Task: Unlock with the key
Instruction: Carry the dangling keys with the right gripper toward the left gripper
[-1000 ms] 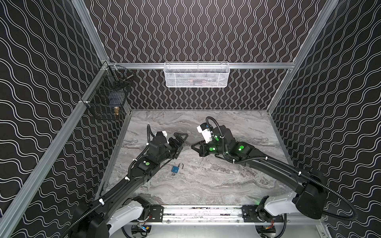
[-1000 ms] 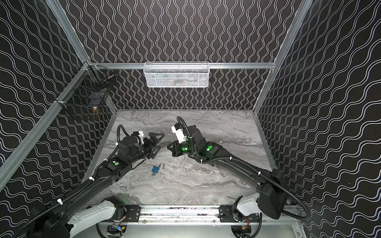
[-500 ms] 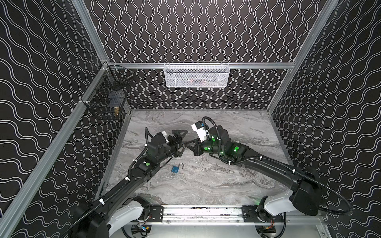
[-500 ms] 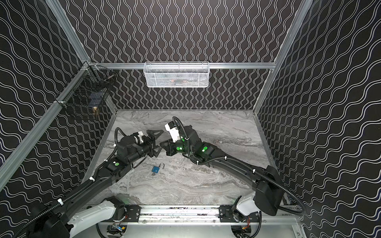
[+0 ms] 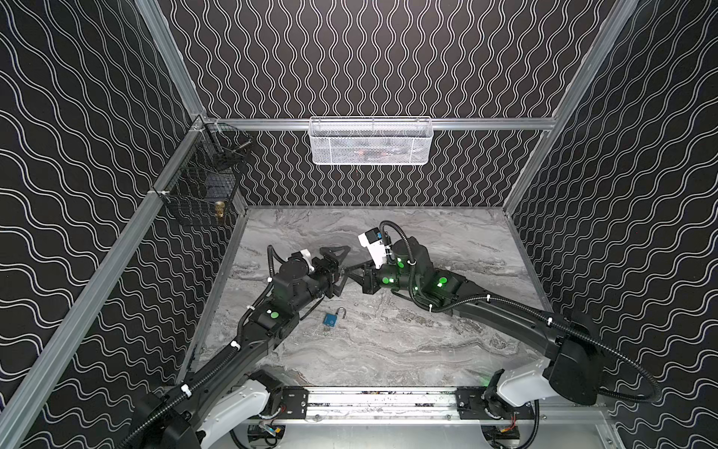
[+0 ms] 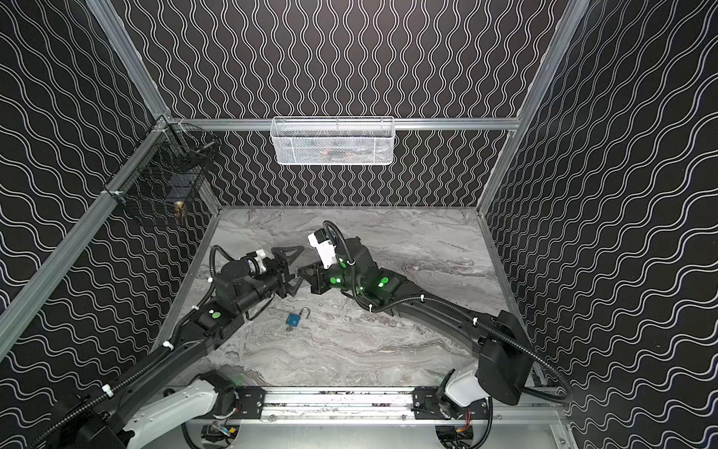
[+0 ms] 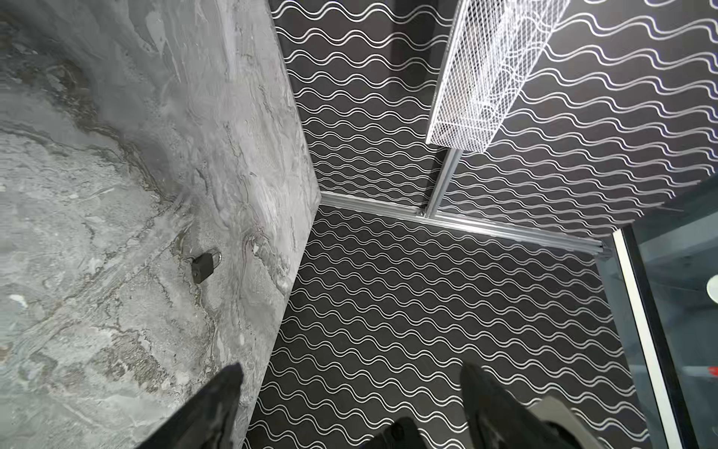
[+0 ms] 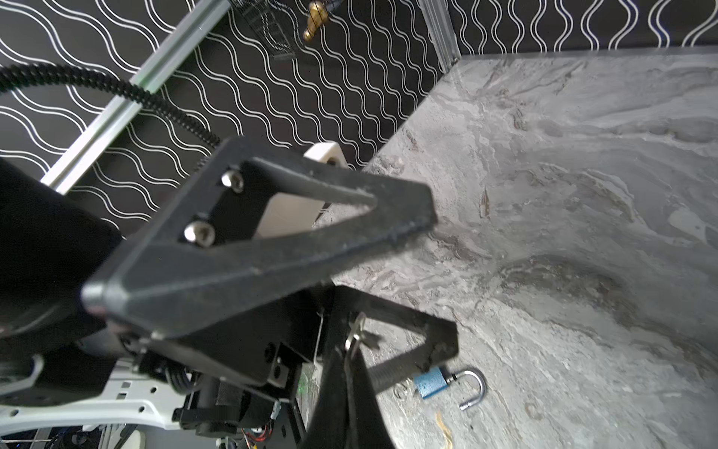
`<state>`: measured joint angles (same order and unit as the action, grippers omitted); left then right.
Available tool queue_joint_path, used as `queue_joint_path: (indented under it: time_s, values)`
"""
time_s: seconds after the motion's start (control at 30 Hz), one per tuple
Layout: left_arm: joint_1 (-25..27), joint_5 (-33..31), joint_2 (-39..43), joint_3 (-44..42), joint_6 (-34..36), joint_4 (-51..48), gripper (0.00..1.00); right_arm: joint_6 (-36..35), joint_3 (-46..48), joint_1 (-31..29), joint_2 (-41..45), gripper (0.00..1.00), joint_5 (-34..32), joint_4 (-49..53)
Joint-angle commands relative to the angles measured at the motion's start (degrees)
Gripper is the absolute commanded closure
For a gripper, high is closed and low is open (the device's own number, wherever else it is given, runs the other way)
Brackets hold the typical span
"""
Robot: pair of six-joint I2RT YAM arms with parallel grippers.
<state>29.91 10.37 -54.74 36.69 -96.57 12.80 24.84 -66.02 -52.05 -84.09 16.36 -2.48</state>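
**Two arms, one padlock, one key**

Two black arms meet over the grey marble-patterned tabletop (image 5: 388,350), and in both top views their grippers come tip to tip left of the table's middle. The right gripper (image 8: 351,353) is clenched on one small silver metal key (image 8: 356,333), pinched at the very fingertips so that the key juts out beyond them. The left gripper (image 7: 349,369) is released, its two fingers (image 7: 217,404) spread wide. In the right wrist view the key lies close against one of those fingers, and whether it touches cannot be told.

One blue square-bodied padlock (image 5: 330,319) lies flat on the tabletop, near the grippers on their front side and apart from both. Its steel shackle (image 8: 481,383) is swung open, with one leg free of the body. In the left wrist view the padlock looks dark-bodied, and its shackle looks closed.

Two baskets hang on the frame. One white mesh basket (image 5: 369,142) hangs on the rear rail and one black wire basket (image 5: 202,182) on the left rail. A single brass-coloured piece (image 5: 220,210) sits at a low corner of the black wire basket
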Motion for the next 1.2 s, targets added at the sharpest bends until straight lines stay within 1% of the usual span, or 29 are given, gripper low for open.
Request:
queue_joint_path:
  time_s: [0.0, 0.23, 0.37, 0.57, 0.63, 0.73, 0.87, 0.93, 0.97, 1.03, 1.17]
  values:
    - [-0.1, -1.1, 0.4, -0.2, -1.4, 2.5, 0.12, -0.2, 0.9, -0.2, 1.1, 1.00, -0.3, -1.6]
    - [0.0, -1.7, 0.8, -0.2, -1.1, 1.9, 0.20, -0.4, 2.8, -0.2, 3.1, 1.00, -0.9, -1.7]
    - [-0.1, -2.0, 1.1, -0.3, -1.1, 2.0, 0.27, -0.8, 2.8, -0.2, 3.2, 1.00, -0.4, -1.6]
    - [-0.1, -2.2, 1.2, 0.0, -0.9, 1.4, 0.32, -1.7, 3.3, -0.2, 3.0, 1.00, 1.1, -2.6]
    - [-0.1, -2.0, 1.0, 0.2, -0.9, 1.0, 0.35, -2.1, 3.4, -0.2, 3.0, 1.00, 1.6, -3.0]
    - [-0.1, -1.9, 0.8, 0.1, -1.0, 1.3, 0.39, -3.3, 3.4, -0.3, 3.0, 1.00, 1.9, -2.7]
    - [-0.1, -1.8, 0.5, 0.2, -1.0, 1.1, 0.46, -5.1, 3.5, -0.4, 3.2, 1.00, 1.7, -2.3]
    - [-0.1, -1.6, 0.4, 0.4, -0.8, 0.9, 0.48, -6.2, 3.4, -0.4, 3.3, 1.00, 2.2, -2.3]
    - [-0.1, -1.6, 0.4, 0.5, -0.8, 0.8, 0.48, -6.6, 3.1, -0.5, 3.1, 1.00, 2.0, -2.0]
    - [-0.1, -1.7, 0.5, 0.6, -0.8, 0.7, 0.54, -7.9, 2.9, -0.5, 3.0, 1.00, 1.2, -1.3]
    - [-0.1, -1.6, 0.7, 0.9, -0.5, -0.4, 0.58, -10.0, 2.8, -0.6, 3.5, 1.00, -0.8, 0.1]
